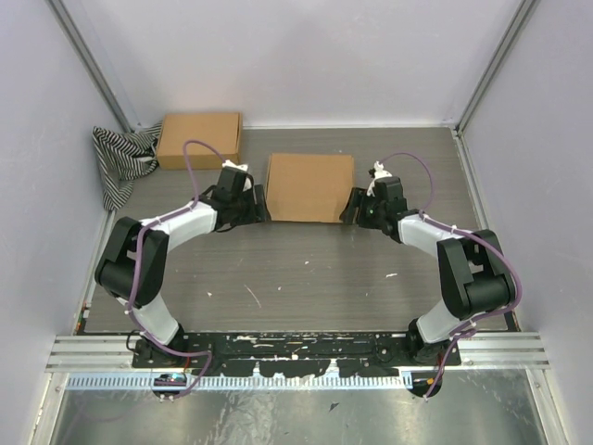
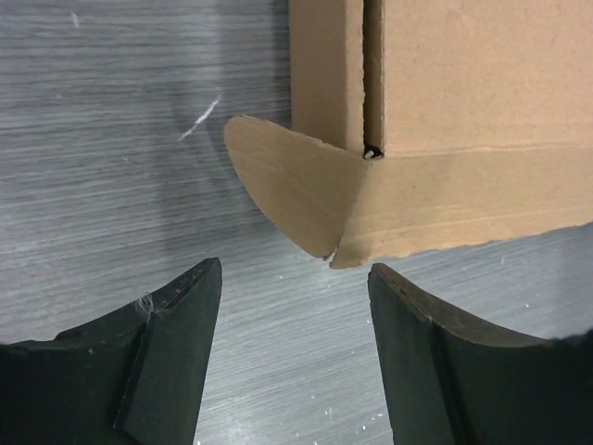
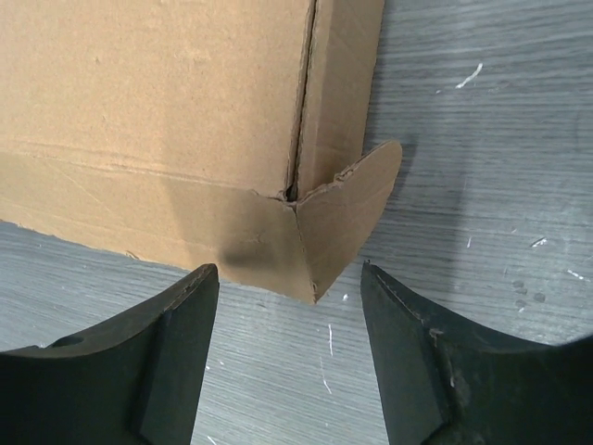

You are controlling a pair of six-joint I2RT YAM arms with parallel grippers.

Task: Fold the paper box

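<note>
The paper box (image 1: 310, 186), plain brown cardboard, lies closed and box-shaped in the middle of the table. My left gripper (image 1: 257, 209) is open at its near left corner, just short of it. In the left wrist view the box corner (image 2: 445, 120) has a rounded ear flap (image 2: 292, 181) sticking out sideways, a little ahead of the open gripper (image 2: 295, 278). My right gripper (image 1: 355, 208) is open at the near right corner. In the right wrist view the box (image 3: 157, 102) shows a similar ear flap (image 3: 347, 209) sticking out just ahead of the gripper (image 3: 289, 276). Neither gripper holds anything.
A second brown cardboard box (image 1: 199, 139) sits at the back left. A black-and-white striped cloth (image 1: 120, 162) lies beside it against the left wall. Walls enclose the table on three sides. A metal rail (image 1: 296, 348) runs along the near edge.
</note>
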